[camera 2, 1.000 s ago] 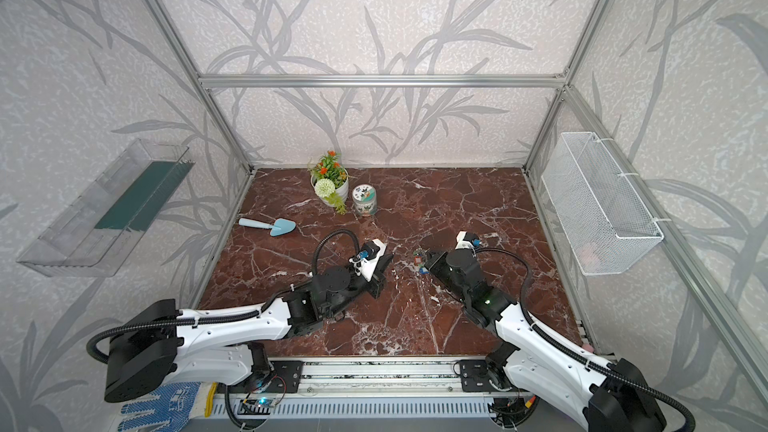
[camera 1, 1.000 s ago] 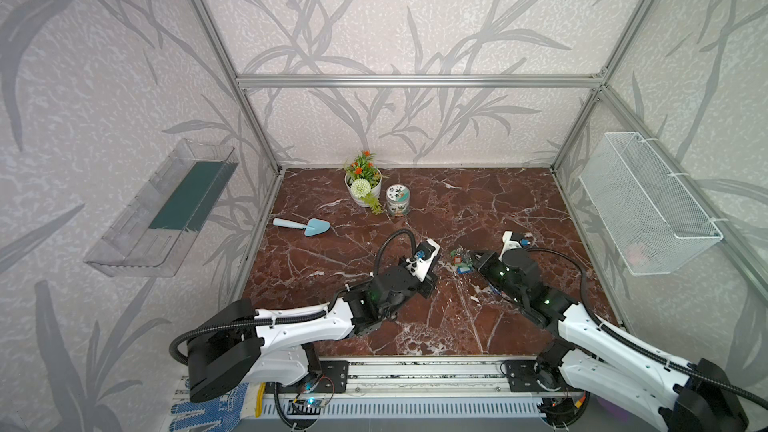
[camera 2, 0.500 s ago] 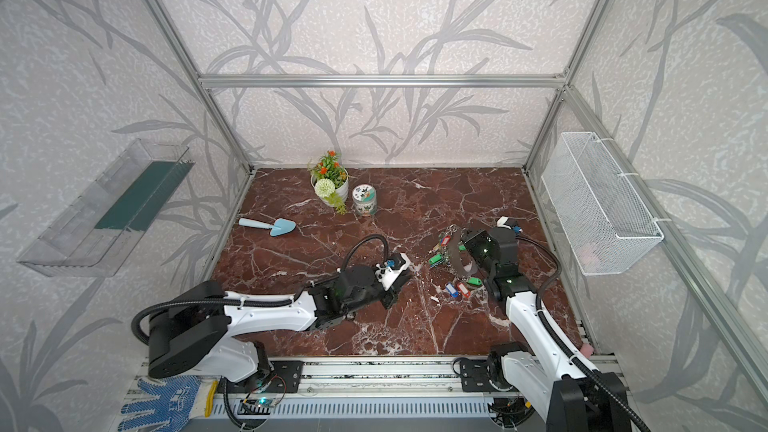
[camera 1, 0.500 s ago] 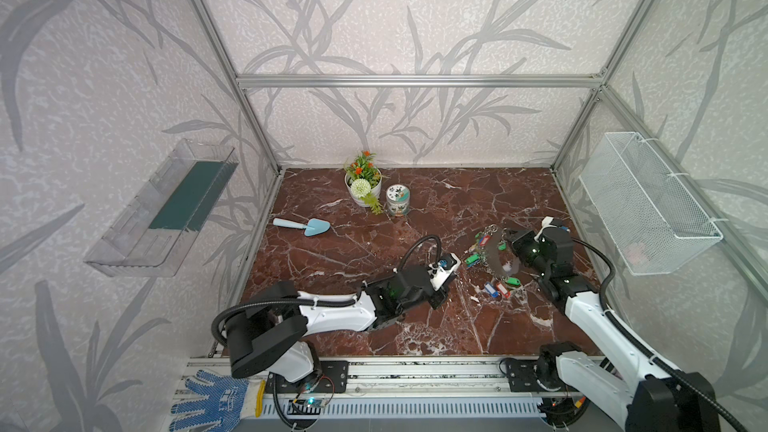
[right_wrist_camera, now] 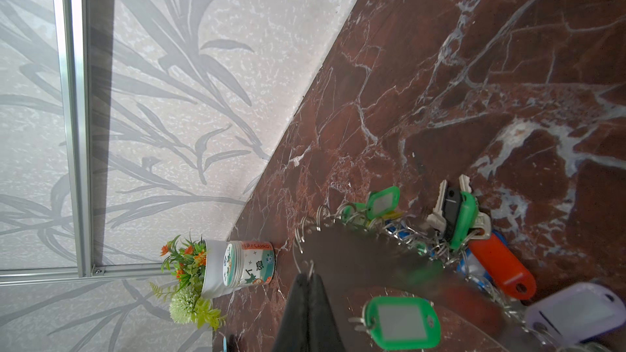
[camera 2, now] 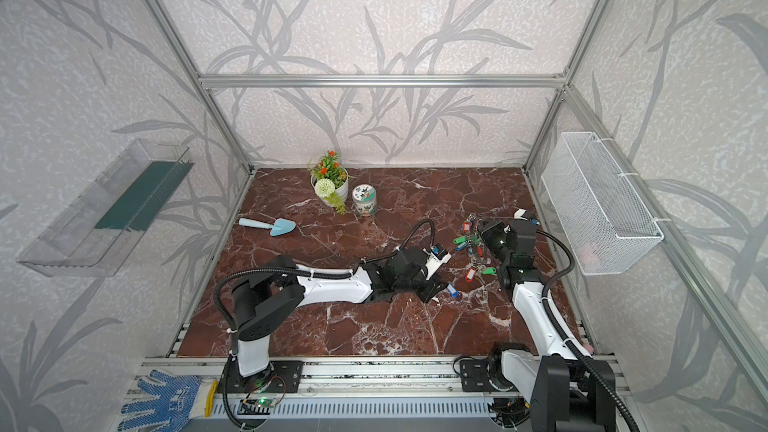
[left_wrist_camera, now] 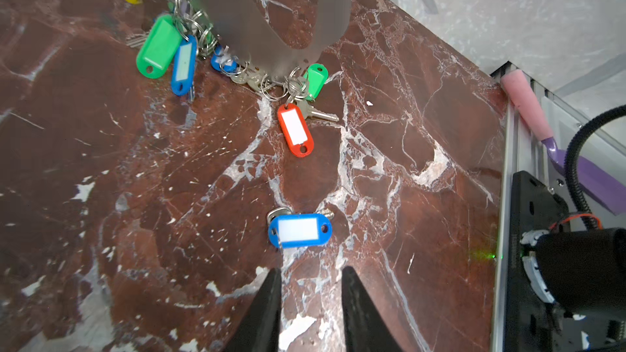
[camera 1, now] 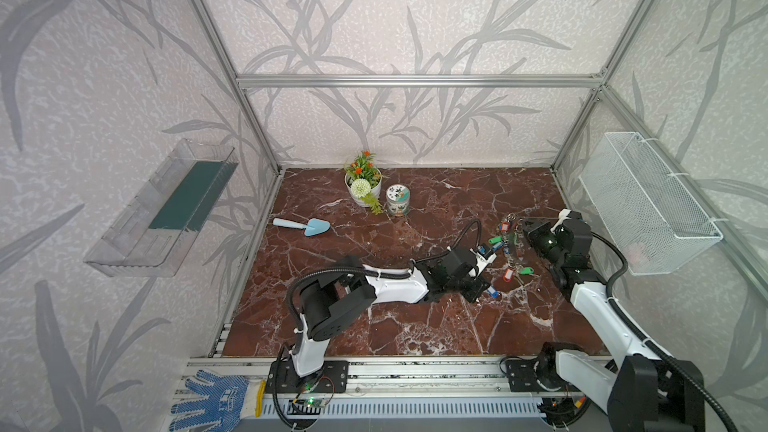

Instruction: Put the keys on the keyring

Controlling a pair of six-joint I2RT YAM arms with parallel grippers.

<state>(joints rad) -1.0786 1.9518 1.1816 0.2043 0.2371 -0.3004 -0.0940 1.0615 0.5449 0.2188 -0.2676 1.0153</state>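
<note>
Left claw has just spread its jaws. A second ago they were shut, and now they stand apart with nothing between them, low over the marble. Just ahead of the tips lies a blue key, flat, label up and free of everything. It sits well apart from the keyring, on the side toward the left arm. Whether the claw let this key go or is opening to take it, I cannot tell. It is the only key seen off the keyring, so it looks like the next one to pick up.

The keyring is tilted up on end, its lower end down among the keys that hang from its edge: a green key, a red key and others lying on the marble at its foot. Over the last second it has been carried rightward, away from the left arm. At its upper edge the right claw stays clenched on it, holding it up. The keyring seems offered for threading, and the loose key must cross the gap to reach it.
</note>
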